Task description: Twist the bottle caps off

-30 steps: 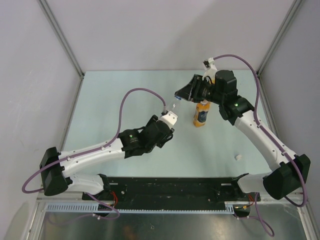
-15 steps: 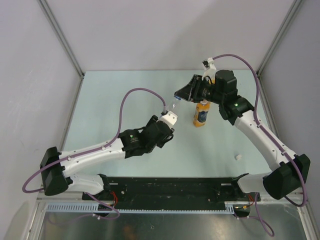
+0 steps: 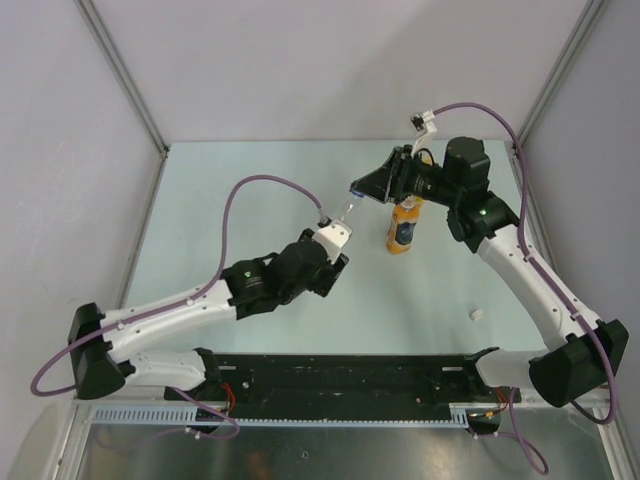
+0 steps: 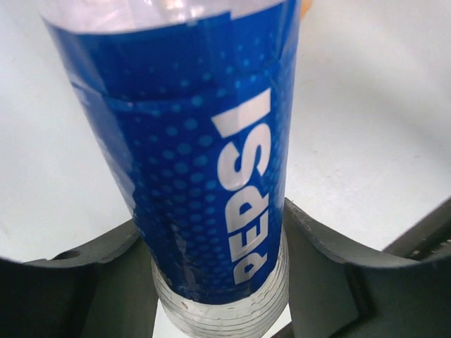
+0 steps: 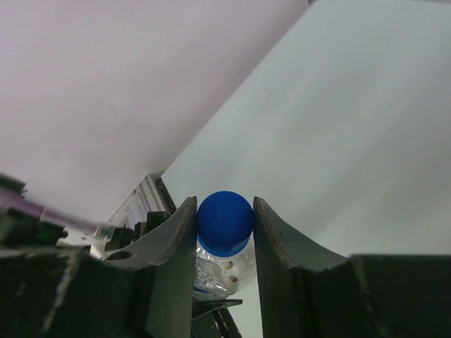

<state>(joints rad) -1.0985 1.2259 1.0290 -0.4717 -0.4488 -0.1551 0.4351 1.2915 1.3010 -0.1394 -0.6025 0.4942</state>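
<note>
- Top external view: you see the left gripper (image 3: 338,232) and the right gripper (image 3: 362,190) meeting over the far middle of the table (image 3: 230,180). The clear Pepsi bottle (image 3: 347,210) spans the gap between them.
- Left wrist view: your left gripper grasps the Pepsi bottle around its lower body, with 1 finger (image 4: 99,282) pressed against each side near the bottom edge of the blue label.
- Right wrist view: your right gripper is clamped on the blue cap (image 5: 225,218), both fingers touching its sides. The cap sits on the bottle's neck.
- A short orange bottle (image 3: 401,230) with a blue label stands upright just beside the right gripper, apart from the Pepsi bottle. Its top is hidden beneath the arm.
- 1 small white cap (image 3: 477,314) lies loose on the table near the right arm, well apart from both bottles.
</note>
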